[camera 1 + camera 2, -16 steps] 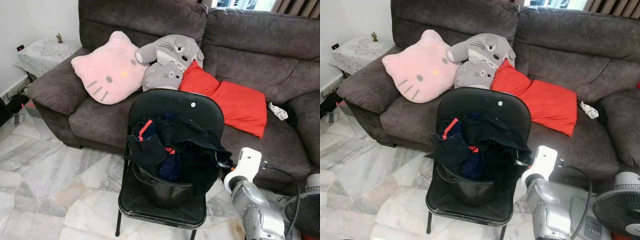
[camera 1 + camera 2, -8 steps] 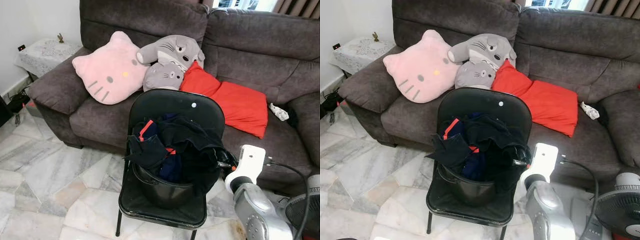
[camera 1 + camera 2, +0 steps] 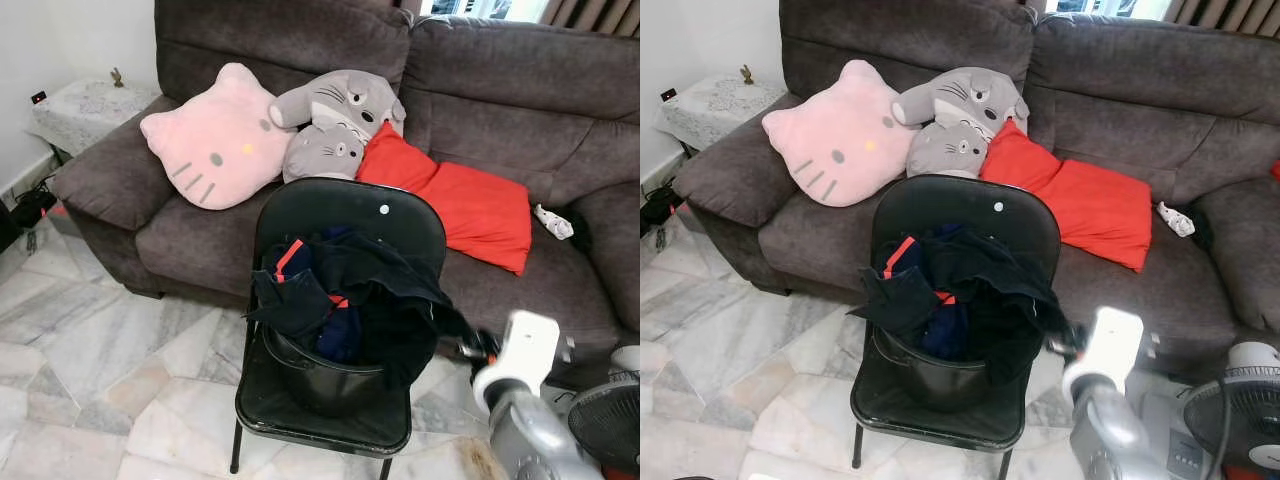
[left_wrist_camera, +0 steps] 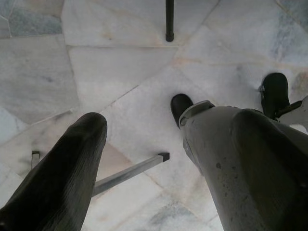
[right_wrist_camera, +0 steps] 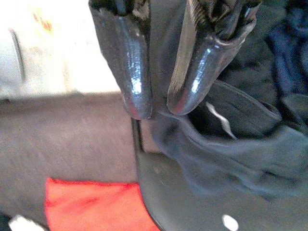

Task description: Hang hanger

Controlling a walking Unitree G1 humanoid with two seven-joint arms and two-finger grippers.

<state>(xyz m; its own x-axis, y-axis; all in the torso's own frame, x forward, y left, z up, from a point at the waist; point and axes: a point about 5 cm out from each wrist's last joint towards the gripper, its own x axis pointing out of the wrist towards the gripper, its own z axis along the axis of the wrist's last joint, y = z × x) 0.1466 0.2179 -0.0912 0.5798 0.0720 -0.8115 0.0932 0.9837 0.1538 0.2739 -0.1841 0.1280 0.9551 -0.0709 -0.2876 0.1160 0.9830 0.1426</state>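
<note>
Right claw pulled back toward 4 o'clock, nipping dark clothes narrow; bucket at its 9 o'clock; no hanger visible.

Black chair blocking sofa, open marble floor to robot's left

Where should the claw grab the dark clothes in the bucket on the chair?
Grab the loose flap of the dark clothes spilling past the bucket on the robot's right. Come from that side, where the right claw is: the flap sticks out there; the rest is bunched.
</note>
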